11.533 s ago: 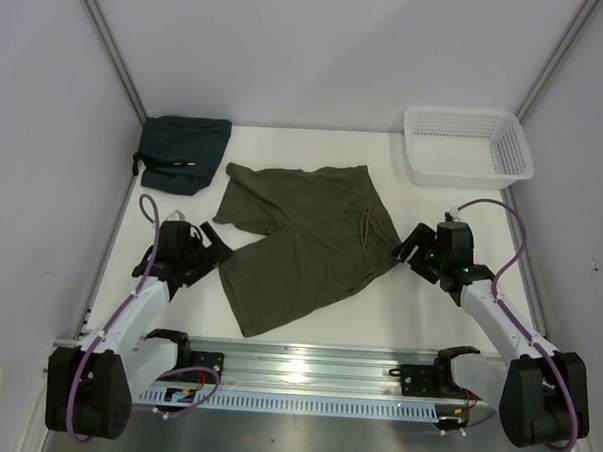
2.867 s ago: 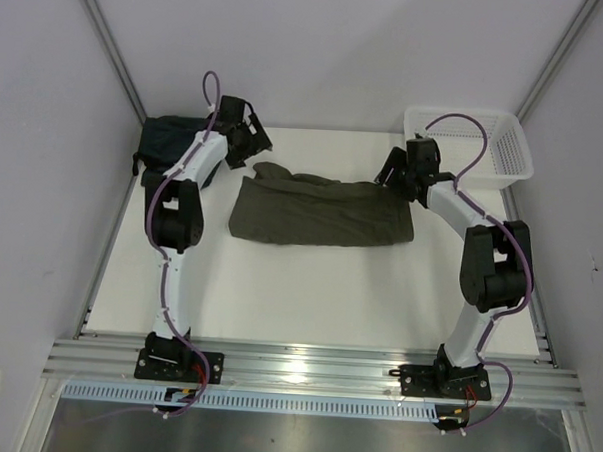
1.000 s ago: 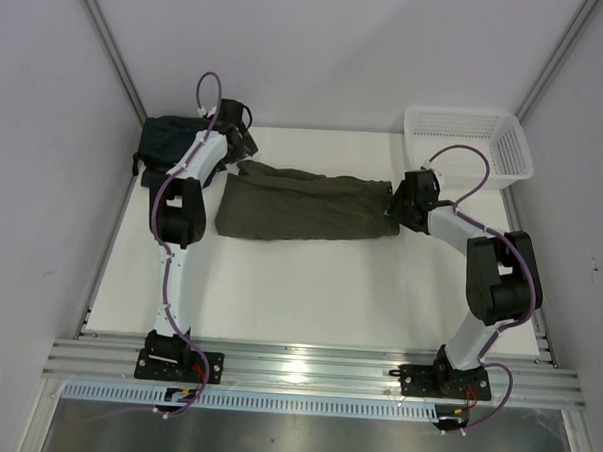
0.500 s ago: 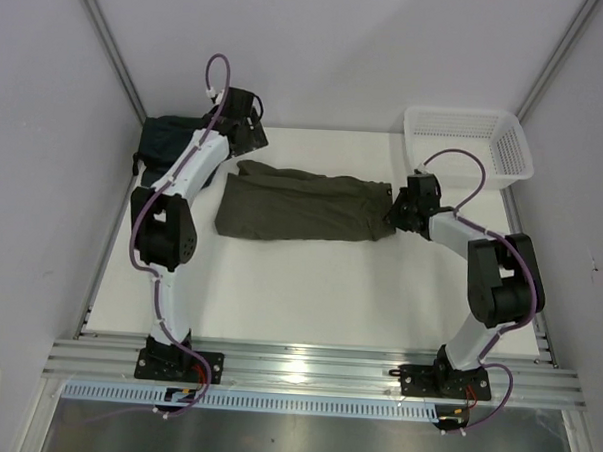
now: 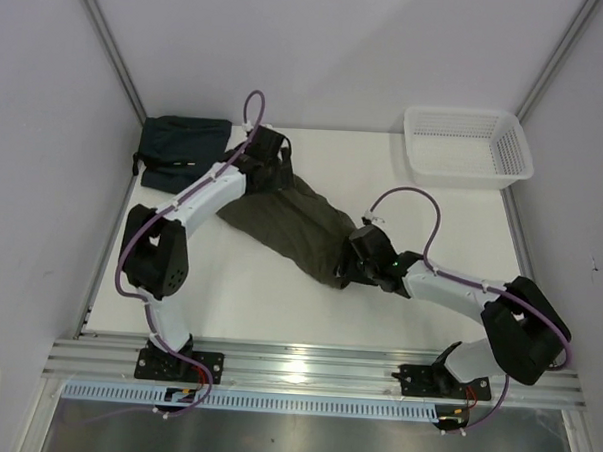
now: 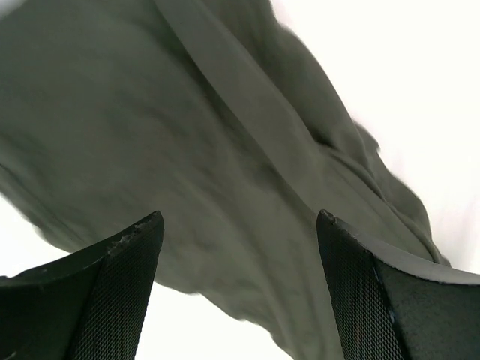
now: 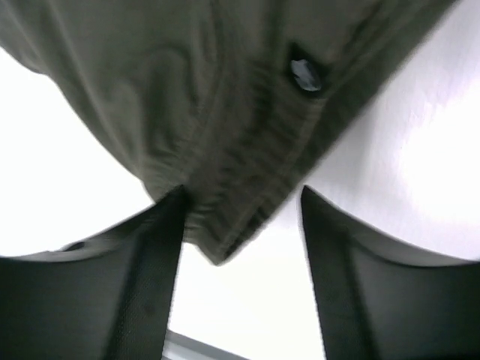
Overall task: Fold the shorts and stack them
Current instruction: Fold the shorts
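Note:
The olive-green shorts (image 5: 292, 221) lie folded into a long band that runs diagonally from the far left toward the near middle of the table. My left gripper (image 5: 269, 170) is open over the band's far end; in the left wrist view (image 6: 236, 217) the cloth (image 6: 187, 135) lies beyond the spread fingers. My right gripper (image 5: 355, 266) is at the band's near end. In the right wrist view (image 7: 240, 195) the jaws stand apart around a cloth corner (image 7: 225, 97) that bears a dark button (image 7: 304, 73). The view is blurred. The drawstring is hidden.
A folded dark blue-green garment (image 5: 183, 151) lies at the far left corner. A white mesh basket (image 5: 467, 145) stands at the far right. Grey walls close in both sides. A metal rail (image 5: 305, 364) runs along the near edge.
The shorts' right end has swung toward the front, so the band now lies diagonal. My right gripper moved near and left with it. My left gripper moved right onto the far end.

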Robot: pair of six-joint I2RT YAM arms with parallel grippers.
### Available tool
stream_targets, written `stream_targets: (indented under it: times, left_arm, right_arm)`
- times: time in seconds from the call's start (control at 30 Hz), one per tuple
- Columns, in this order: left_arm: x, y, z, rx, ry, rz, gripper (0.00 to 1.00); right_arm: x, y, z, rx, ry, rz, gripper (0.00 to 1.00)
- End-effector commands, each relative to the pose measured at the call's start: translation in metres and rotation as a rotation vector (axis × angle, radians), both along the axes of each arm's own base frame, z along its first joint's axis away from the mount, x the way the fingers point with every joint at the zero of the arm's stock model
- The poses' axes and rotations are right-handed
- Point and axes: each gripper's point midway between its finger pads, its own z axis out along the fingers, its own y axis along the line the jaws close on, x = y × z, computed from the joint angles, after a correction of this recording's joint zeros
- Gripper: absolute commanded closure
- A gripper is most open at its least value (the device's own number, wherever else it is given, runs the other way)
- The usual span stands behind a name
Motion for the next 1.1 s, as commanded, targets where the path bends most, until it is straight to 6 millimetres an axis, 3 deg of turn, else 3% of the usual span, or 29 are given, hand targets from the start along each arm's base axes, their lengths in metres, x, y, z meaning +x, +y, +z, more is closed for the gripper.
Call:
stream_targets:
  times: [0.0, 0.13, 0.23, 0.37, 0.53, 0.63, 0.77, 0.87, 1.0, 1.07]
  left_arm:
    - [-0.014, -0.03, 0.03, -0.067, -0.092, -0.078, 0.16]
    - [-0.032, -0.042, 0.039, -0.077, -0.106, -0.126, 0.16]
    - [-0.046, -0.043, 0.05, -0.087, -0.122, -0.151, 0.16]
    - [-0.065, -0.045, 0.059, -0.108, -0.146, -0.181, 0.15]
    - [-0.081, -0.042, 0.043, -0.107, -0.131, -0.203, 0.15]
    - [-0.08, -0.04, 0.034, -0.088, -0.124, -0.207, 0.15]
    - [-0.073, -0.038, 0.02, -0.075, -0.086, -0.19, 0.15]
    - [-0.06, -0.026, 0.009, -0.106, -0.047, -0.132, 0.15]
    - [-0.042, -0.016, 0.008, -0.142, -0.058, -0.087, 0.15]
    - [-0.033, -0.01, 0.008, -0.154, -0.061, -0.069, 0.15]
  right_arm:
    - [0.001, -0.023, 0.017, -0.031, -0.05, -0.12, 0.34]
    - [0.009, -0.037, 0.059, 0.0, -0.144, -0.14, 0.31]
    - [0.014, -0.043, 0.078, 0.007, -0.18, -0.141, 0.31]
    - [0.022, -0.051, 0.077, 0.005, -0.19, -0.12, 0.33]
    - [0.039, -0.04, 0.086, 0.104, -0.262, -0.013, 0.46]
    - [0.046, -0.037, 0.09, 0.106, -0.275, 0.005, 0.52]
    - [0.051, -0.018, 0.103, 0.163, -0.275, 0.083, 0.67]
    - [0.052, -0.005, 0.107, 0.197, -0.268, 0.125, 0.74]
    - [0.062, 0.005, 0.105, 0.221, -0.261, 0.153, 0.78]
    - [0.069, 0.009, 0.093, 0.228, -0.229, 0.159, 0.79]
